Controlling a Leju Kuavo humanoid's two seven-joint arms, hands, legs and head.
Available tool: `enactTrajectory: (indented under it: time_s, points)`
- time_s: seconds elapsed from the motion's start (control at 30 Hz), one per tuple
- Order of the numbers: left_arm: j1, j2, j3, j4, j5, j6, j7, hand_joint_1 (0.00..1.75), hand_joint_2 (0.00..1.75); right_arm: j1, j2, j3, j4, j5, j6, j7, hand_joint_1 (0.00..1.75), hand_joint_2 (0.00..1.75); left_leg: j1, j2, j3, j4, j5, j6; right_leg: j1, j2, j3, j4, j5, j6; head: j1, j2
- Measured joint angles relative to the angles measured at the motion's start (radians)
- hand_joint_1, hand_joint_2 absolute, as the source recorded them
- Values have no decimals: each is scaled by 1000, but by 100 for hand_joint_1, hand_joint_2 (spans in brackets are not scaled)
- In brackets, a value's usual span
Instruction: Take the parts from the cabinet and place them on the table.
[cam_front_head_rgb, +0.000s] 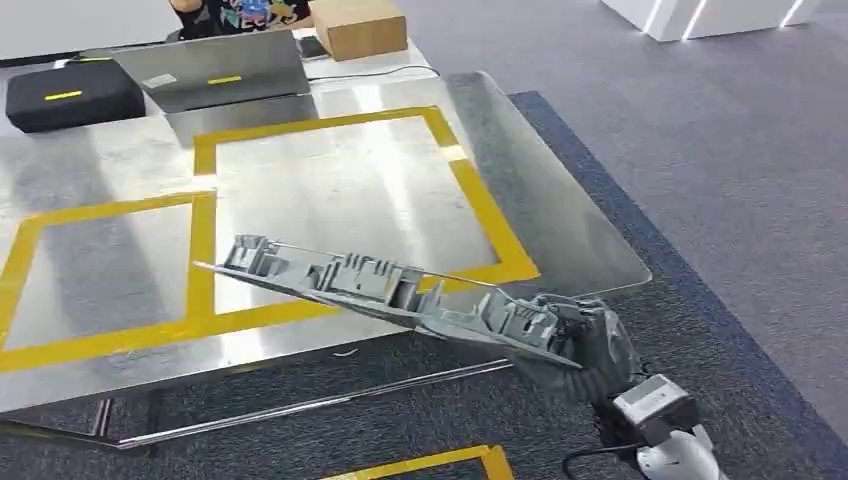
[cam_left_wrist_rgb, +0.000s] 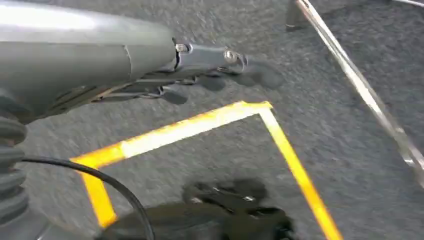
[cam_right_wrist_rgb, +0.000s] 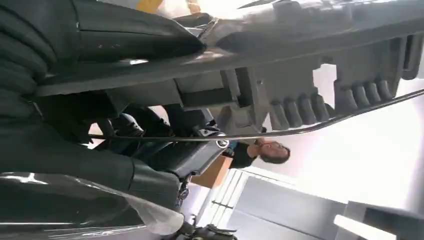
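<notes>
A long grey ribbed plastic part (cam_front_head_rgb: 370, 285) hangs slanted over the front edge of the steel table (cam_front_head_rgb: 330, 190). My right hand (cam_front_head_rgb: 580, 345) grips its near end, off the table's front right corner. In the right wrist view the same part (cam_right_wrist_rgb: 300, 65) crosses close in front of the camera, with my right hand (cam_right_wrist_rgb: 150, 145) wrapped around it. My left hand (cam_left_wrist_rgb: 200, 75) hangs over the grey carpet with its fingers stretched out and nothing in them.
Yellow tape marks two rectangles (cam_front_head_rgb: 330, 130) on the table. At the far end stand a black case (cam_front_head_rgb: 70, 95), a grey laptop-like lid (cam_front_head_rgb: 215, 65) and a cardboard box (cam_front_head_rgb: 358, 27). A person (cam_right_wrist_rgb: 265, 151) is behind the table. A yellow floor line (cam_left_wrist_rgb: 200, 127) runs below my left hand.
</notes>
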Motion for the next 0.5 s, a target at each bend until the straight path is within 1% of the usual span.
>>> enactTrajectory:
  time_s: [0.03, 0.07, 0.1, 0.13, 0.17, 0.2, 0.3, 0.4, 0.5]
  points:
    - [0, 1, 0, 0, -6, -2, -3, 0, 175, -8, 0, 3, 0, 9, -1, 2, 175, 175, 2, 0, 10, -19, 8, -1, 2, 0, 11, -19, 6, 6, 0, 0]
    - [-4, 0, 1, 1, -14, -3, -7, 0, 175, -13, 0, 5, 0, 24, -7, 7, 175, 175, 7, 1, 26, -42, 22, -29, 5, -1, 15, -16, 7, 1, 0, 0]
    - [-7, 0, 2, 1, -16, -6, -11, 0, 175, -28, 0, 8, 0, 33, -13, 8, 175, 175, 14, -2, 33, -55, 26, -53, 6, 1, 27, -37, 17, -21, 4, -1]
    - [-11, -2, 2, 1, -21, -7, -13, 0, 175, -41, 0, 13, 2, 42, -16, 13, 175, 175, 11, -2, 31, -54, 25, -41, 8, 1, 33, -51, 16, -22, 1, 0]
    - [-13, -2, 3, 1, -27, -10, -14, 0, 175, -50, 0, 16, 2, 49, -19, 19, 175, 175, 11, -1, 32, -55, 23, -37, 7, 0, 36, -52, 13, -9, 1, 0]
    - [-15, -2, 4, 2, -36, -13, -18, 0, 175, -60, 1, 22, 2, 63, -18, 29, 175, 175, 11, -1, 33, -54, 21, -34, 7, 0, 39, -53, 14, -8, 4, 0]
    - [-28, -2, 8, 6, -69, -25, -29, 0, 175, -106, 2, 42, 18, 117, -14, 62, 175, 175, 9, -1, 31, -53, 21, -31, 5, 0, 38, -56, 17, -4, 3, 0]
    - [-48, -2, 30, 15, -105, -42, -44, 0, 175, -172, 8, 76, 55, 172, -13, 85, 175, 175, 6, -1, 31, -53, 21, -25, 2, 0, 38, -58, 19, 2, 2, 0]
    - [-60, -2, 47, 23, -118, -47, -51, 0, 175, -215, 13, 100, 92, 184, -13, 93, 175, 175, 6, -2, 31, -53, 23, -23, 2, -2, 38, -60, 20, 3, 2, 0]
